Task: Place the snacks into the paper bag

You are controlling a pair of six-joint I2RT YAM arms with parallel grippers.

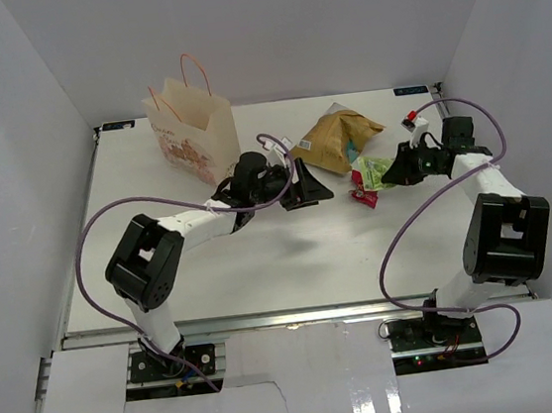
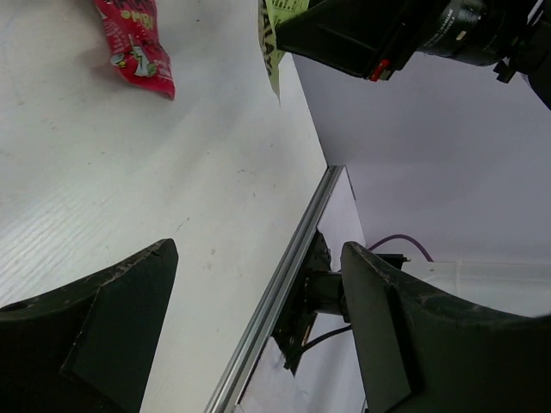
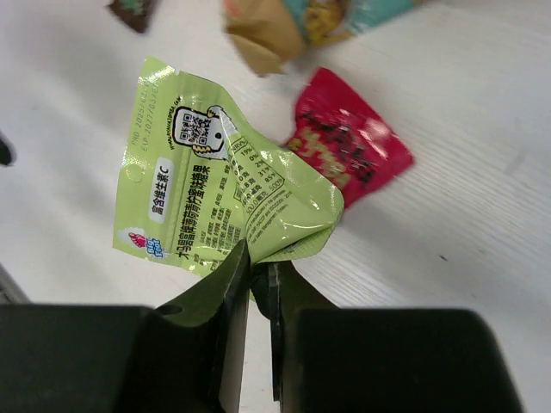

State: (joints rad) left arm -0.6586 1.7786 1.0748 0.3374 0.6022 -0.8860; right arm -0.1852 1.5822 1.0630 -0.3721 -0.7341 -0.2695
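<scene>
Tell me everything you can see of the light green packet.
The light green packet is a small glossy pouch, seemingly plastic film, crumpled and creased, its face printed with black text and a QR code. The right gripper is shut on its lower edge. It sits beside the red packet, overlapping its corner in the right wrist view, near the tan chip bag. Whether it touches the table cannot be told.
</scene>
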